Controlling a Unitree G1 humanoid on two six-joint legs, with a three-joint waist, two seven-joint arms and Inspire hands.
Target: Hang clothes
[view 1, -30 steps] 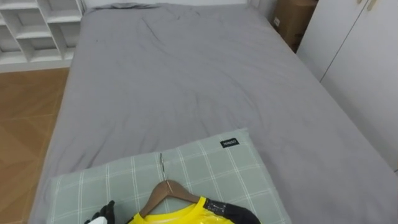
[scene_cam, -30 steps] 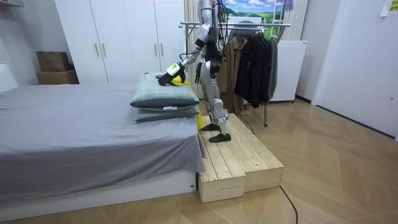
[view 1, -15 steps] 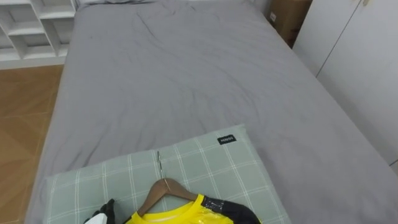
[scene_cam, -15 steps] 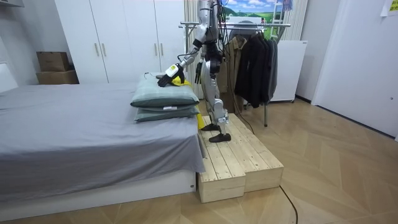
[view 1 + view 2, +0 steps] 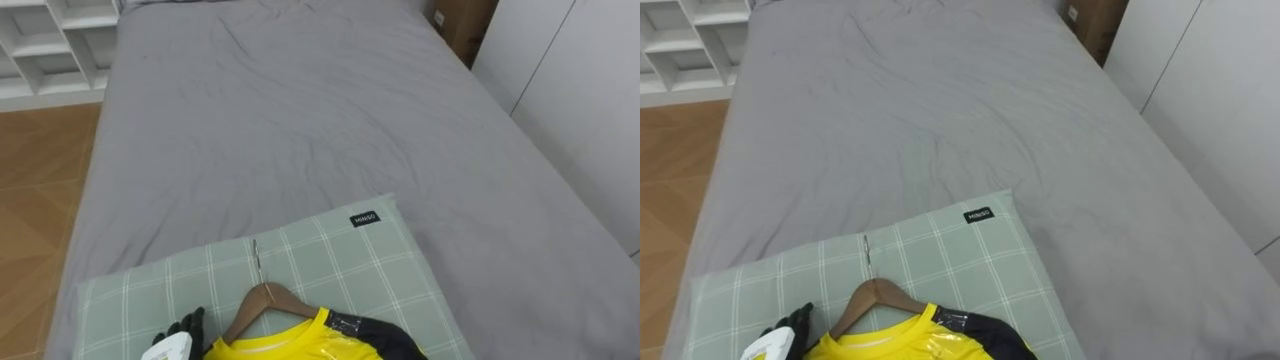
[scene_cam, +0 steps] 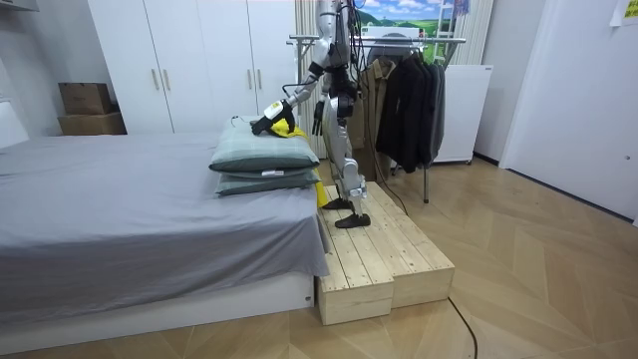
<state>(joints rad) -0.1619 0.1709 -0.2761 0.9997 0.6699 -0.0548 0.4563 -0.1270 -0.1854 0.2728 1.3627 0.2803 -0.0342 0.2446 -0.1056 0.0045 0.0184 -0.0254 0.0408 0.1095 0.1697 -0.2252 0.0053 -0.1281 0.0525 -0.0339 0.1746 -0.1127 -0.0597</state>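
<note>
A yellow garment [image 5: 285, 347] with dark sleeves lies on a wooden hanger [image 5: 262, 301] on top of a green checked pillow [image 5: 340, 262]. The hanger's metal hook [image 5: 258, 256] points up the bed. My left hand [image 5: 181, 332] rests on the pillow just left of the hanger's shoulder, its dark fingers fairly straight and holding nothing. In the room view I stand on a wooden platform [image 6: 384, 261] at the bedside, with my left hand [image 6: 269, 118] stretched out over the pillows [image 6: 261, 160]. My right hand [image 6: 317, 125] hangs at my side.
The grey bed [image 5: 300, 120] stretches away ahead. White shelves [image 5: 50, 45] stand at its far left and a white wardrobe [image 5: 580, 90] lines the right. In the room view a clothes rack [image 6: 404, 95] with dark garments stands behind me.
My left hand has slid forward on the pillow, closer to the hanger's left shoulder. The garment and hanger lie as before.
</note>
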